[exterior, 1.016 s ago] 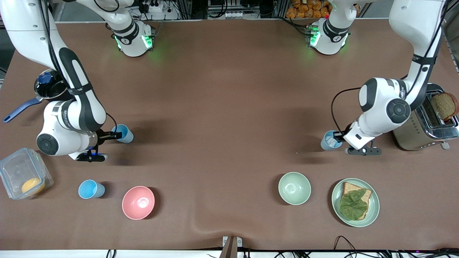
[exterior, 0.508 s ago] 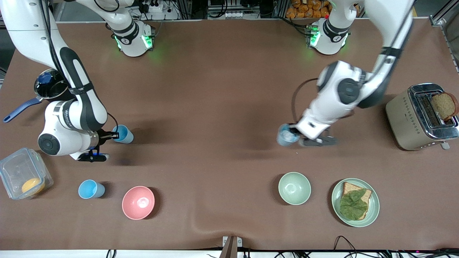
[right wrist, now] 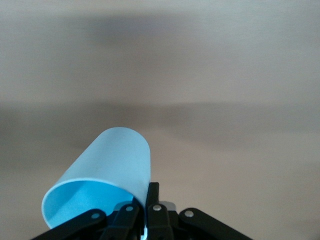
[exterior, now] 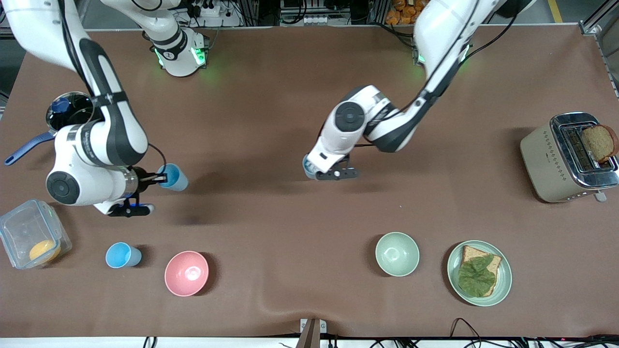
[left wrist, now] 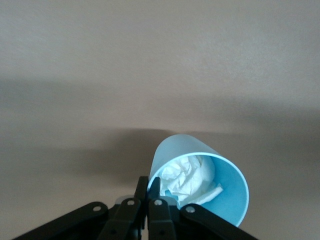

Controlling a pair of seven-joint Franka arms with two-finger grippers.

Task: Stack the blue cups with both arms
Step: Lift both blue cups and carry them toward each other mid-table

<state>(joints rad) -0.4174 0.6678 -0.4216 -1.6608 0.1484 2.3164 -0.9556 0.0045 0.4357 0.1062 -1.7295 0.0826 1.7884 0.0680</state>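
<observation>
The left gripper [exterior: 309,170] pinches the rim of a blue cup [left wrist: 200,185] with its fingers closed tight on the wall; this cup holds crumpled white paper [left wrist: 192,176]. It hangs over the middle of the brown table [exterior: 271,96], toward the left arm's end from the pink bowl [exterior: 186,273]. The right gripper [exterior: 155,179] is clamped the same way on the rim of an empty blue cup [right wrist: 102,182], tilted, in the air above the table toward the right arm's end. A 3rd blue cup [exterior: 123,255] stands upright just beside the pink bowl, toward the right arm's end. The pale green bowl [exterior: 397,253] looks empty; the plate [exterior: 503,280] beside it carries bread with a green leaf [exterior: 476,276]. A clear box [exterior: 30,233] holds something orange [exterior: 42,250].
</observation>
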